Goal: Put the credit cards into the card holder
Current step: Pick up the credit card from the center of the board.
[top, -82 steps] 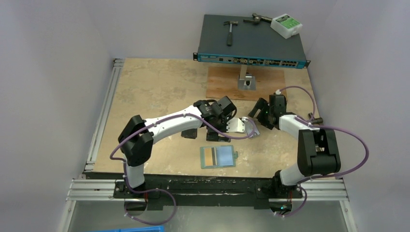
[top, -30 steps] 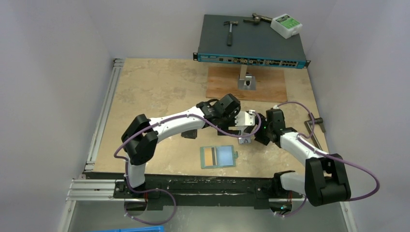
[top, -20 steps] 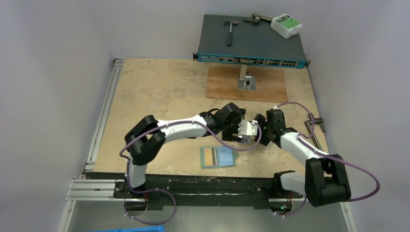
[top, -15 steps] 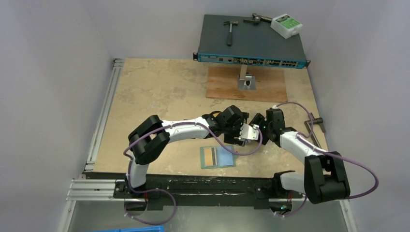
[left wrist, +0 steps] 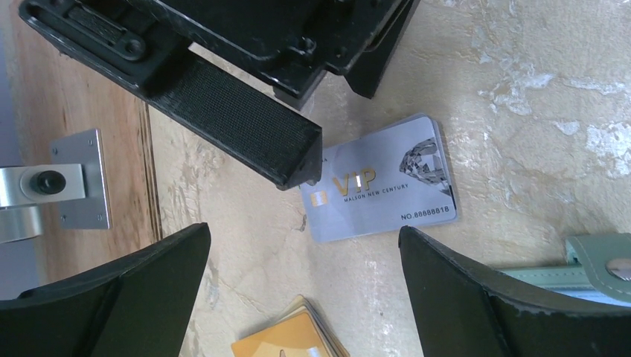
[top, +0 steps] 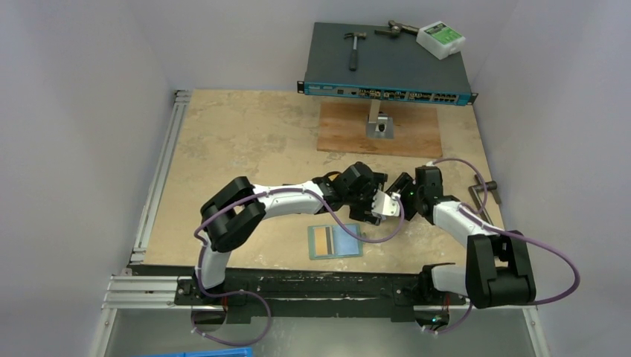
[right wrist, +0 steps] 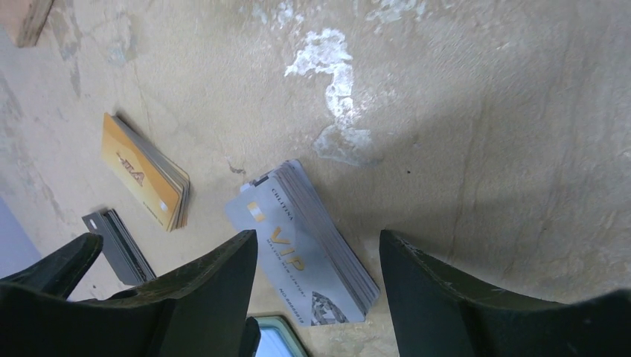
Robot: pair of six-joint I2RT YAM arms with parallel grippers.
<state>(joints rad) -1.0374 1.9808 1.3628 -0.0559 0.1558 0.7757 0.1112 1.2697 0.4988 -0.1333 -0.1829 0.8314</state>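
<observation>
A silver-grey stack of credit cards marked VIP lies flat on the table. My right gripper hangs over it with its jaws apart, one on each side of the stack. In the left wrist view the same silver stack lies ahead of my wide-open left gripper, with an orange stack of cards just below it. The orange stack and a grey stack lie off to one side. The teal card holder lies open near the front edge. Both grippers meet above the cards, which are hidden from above.
A network switch stands at the back with a hammer and a white box on it. A wooden board with a metal bracket lies in front of it. A metal tool lies at the right.
My left arm has swung toward the right, bringing its open gripper up against the right one. The right gripper's jaws have narrowed around the silver stack.
</observation>
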